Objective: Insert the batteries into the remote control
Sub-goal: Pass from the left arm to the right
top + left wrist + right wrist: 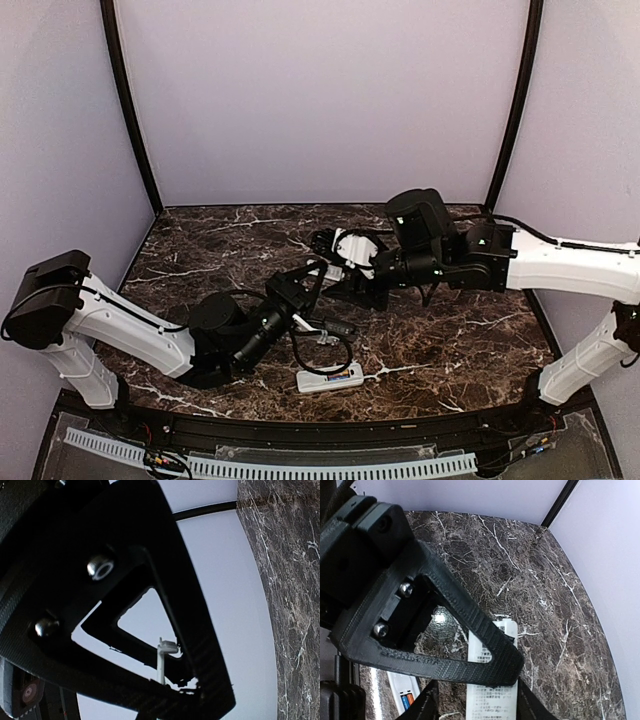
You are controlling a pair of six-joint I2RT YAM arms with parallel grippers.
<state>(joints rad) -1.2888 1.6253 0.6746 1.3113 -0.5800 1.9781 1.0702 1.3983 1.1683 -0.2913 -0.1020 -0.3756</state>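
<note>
Here, two batteries (pixel 406 700), one remote control (pixel 330 378).

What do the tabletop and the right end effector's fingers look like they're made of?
The tabletop looks like polished dark brown marble, or a laminate printed like it. White veins run through it, and a bright glare suggests a glossy finish. The right end effector's fingers look like matte black plastic, probably 3D-printed, judging by the fine ridged layers on the surface. They are fixed with shiny metal screws.
</note>
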